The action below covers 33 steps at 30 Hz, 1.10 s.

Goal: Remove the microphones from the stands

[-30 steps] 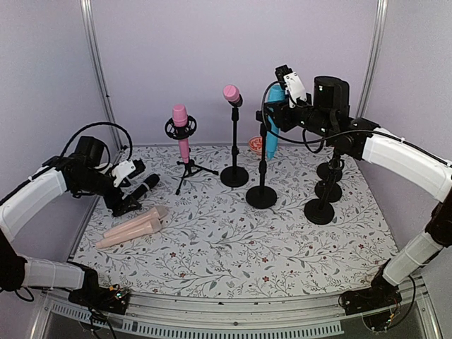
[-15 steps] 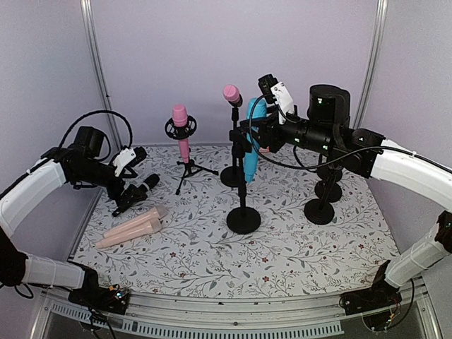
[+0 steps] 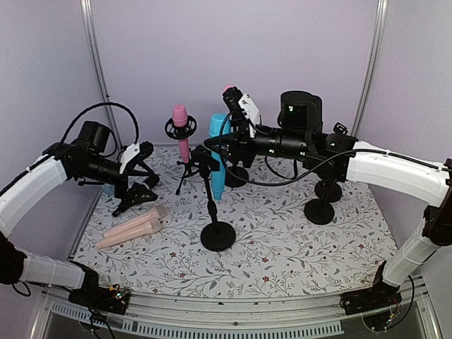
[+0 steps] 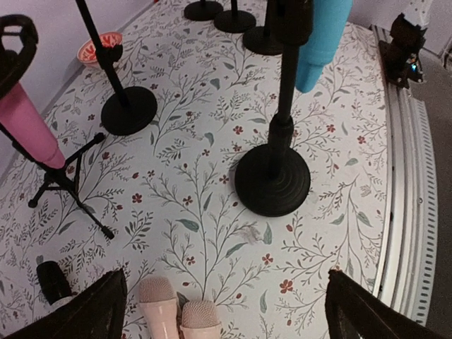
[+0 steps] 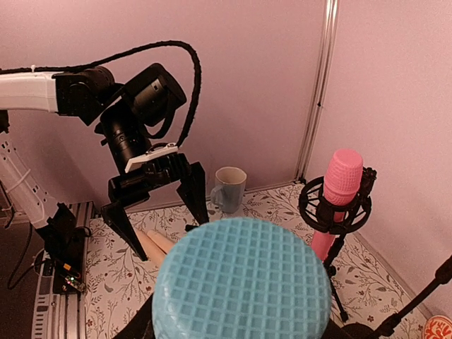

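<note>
A blue microphone sits head-up in the clip of a black stand with a round base. My right gripper is shut on the microphone's body near its head. In the right wrist view the blue mesh head fills the bottom and hides the fingers. My left gripper is open and empty, left of the stand and apart from it. In the left wrist view the base and the microphone's lower end lie ahead of the open gripper.
A pink microphone in a shock mount stands on a tripod at the back. Another pink microphone sits on a straight stand behind my right arm. Bare stands are at the right. Two beige microphones and a black one lie at the left. A mug stands by the wall.
My right arm has carried the blue microphone and its stand leftward and nearer. My left gripper has risen from beside the black microphone and turned towards the stand.
</note>
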Tool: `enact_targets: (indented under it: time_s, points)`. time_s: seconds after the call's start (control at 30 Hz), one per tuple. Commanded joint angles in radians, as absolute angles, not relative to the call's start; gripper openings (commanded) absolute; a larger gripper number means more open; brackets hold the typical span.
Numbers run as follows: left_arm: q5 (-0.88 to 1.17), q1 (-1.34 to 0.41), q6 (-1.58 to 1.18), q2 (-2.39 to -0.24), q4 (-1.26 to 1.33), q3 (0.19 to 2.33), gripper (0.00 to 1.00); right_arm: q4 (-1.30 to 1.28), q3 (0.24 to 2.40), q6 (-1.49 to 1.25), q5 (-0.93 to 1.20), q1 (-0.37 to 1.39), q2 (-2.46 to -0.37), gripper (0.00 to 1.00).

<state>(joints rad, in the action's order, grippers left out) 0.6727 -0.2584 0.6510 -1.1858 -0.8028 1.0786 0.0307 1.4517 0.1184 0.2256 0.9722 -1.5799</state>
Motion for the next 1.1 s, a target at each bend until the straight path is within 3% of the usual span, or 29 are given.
enact_targets:
  time_s: [0.0,0.1,0.23,0.3,0.47,0.7,1.07]
  points:
    - [0.832,-0.307,0.721,-1.203,-0.829,1.143,0.99,0.160,1.433,0.131,0.365,0.974,-1.558,0.08]
    - [0.865,-0.346,0.740,-1.285,-0.857,1.224,0.99,0.148,1.398,0.138,0.357,0.973,-1.538,0.17]
    - [0.901,-0.399,0.766,-1.398,-0.881,1.347,0.98,0.139,1.349,0.140,0.310,0.974,-1.491,0.63]
    - [0.911,-0.426,0.776,-1.453,-0.896,1.408,0.97,0.138,1.327,0.137,0.295,0.973,-1.467,0.71]
    - [0.938,-0.478,0.787,-1.573,-0.937,1.565,0.94,0.119,1.308,0.128,0.306,0.973,-1.434,0.70]
    - [0.957,-0.550,0.805,-1.629,-0.971,1.669,0.90,0.064,1.320,0.130,0.336,0.973,-1.436,0.54]
    - [0.924,-0.621,0.816,-1.628,-0.985,1.681,0.84,0.049,1.296,0.121,0.330,0.973,-1.428,0.51]
